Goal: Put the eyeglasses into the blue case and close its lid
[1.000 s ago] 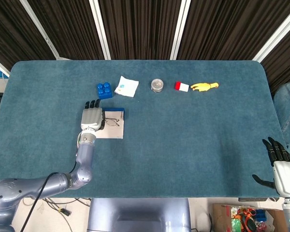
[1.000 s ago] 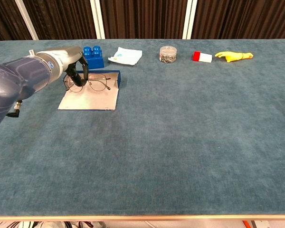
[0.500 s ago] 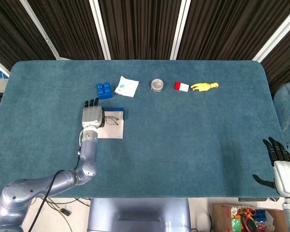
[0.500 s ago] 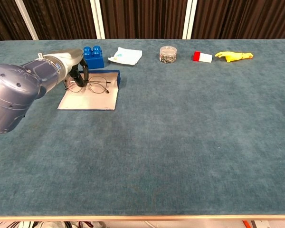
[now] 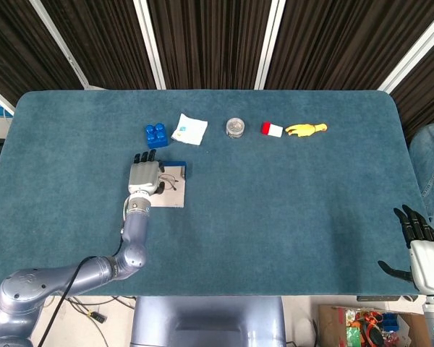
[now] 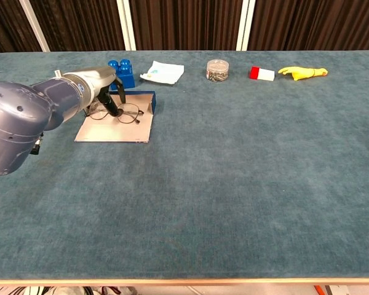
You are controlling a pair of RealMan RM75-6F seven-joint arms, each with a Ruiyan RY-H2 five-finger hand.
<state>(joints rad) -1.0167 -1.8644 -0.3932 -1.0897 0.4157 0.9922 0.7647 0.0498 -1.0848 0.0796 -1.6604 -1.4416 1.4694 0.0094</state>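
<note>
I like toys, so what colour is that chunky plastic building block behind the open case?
The plastic building block is bright blue, clearest in the chest view.

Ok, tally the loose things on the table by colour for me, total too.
Blue: 2, the toy block and the open case.
White: 1, the packet.
Clear: 2, the eyeglasses and the small jar.
Red and white: 1, the small block.
Yellow: 1, the toy.
Total: 7.

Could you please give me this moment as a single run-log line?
left hand: over open case, fingers at eyeglasses | eyeglasses: in case | lid: open | right hand: idle, open, table edge
</note>
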